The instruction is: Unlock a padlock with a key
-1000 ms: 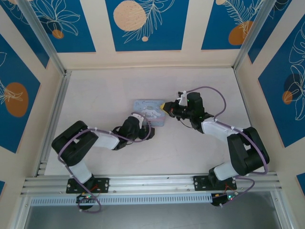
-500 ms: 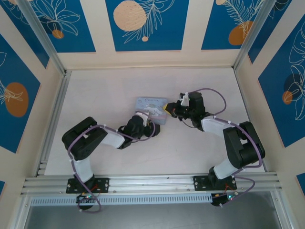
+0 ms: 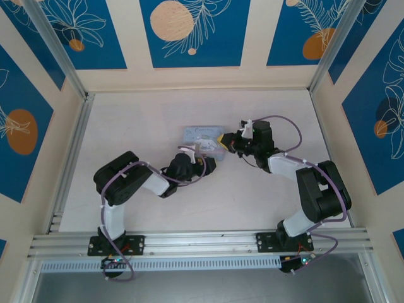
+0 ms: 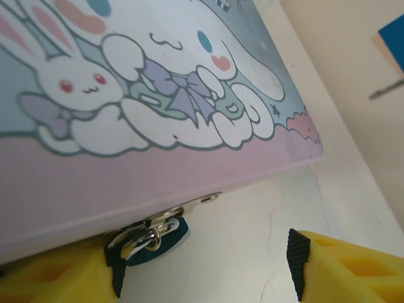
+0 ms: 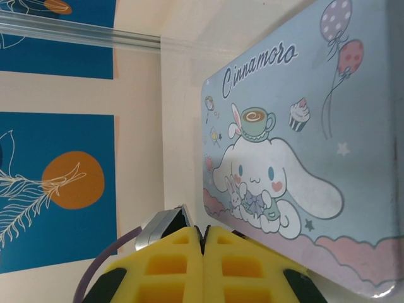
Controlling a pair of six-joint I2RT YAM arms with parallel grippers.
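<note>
Hanging off the closed tin point(image 4: 158, 170), the padlock point(image 4: 154, 238) sits within the released left pincer point(image 4: 202, 265); right pincer point(image 5: 203, 235) clenched.

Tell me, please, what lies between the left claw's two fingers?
In the left wrist view, the padlock sits beside one finger, at the cartoon tin's edge; from there to the other finger is bare table.

Pale blue tin point(image 5: 303, 126) printed with white cartoon bunnies, balloons, pink cloud band, dark blue padlock point(image 4: 173, 235) with silvery shackle, my left gripper point(image 4: 202, 268) and right gripper point(image 5: 203, 252) yellow edged black, off-white surface point(image 4: 252, 214), blue wall panels point(image 3: 189, 31) with orange discs, white leaf outlines.
</note>
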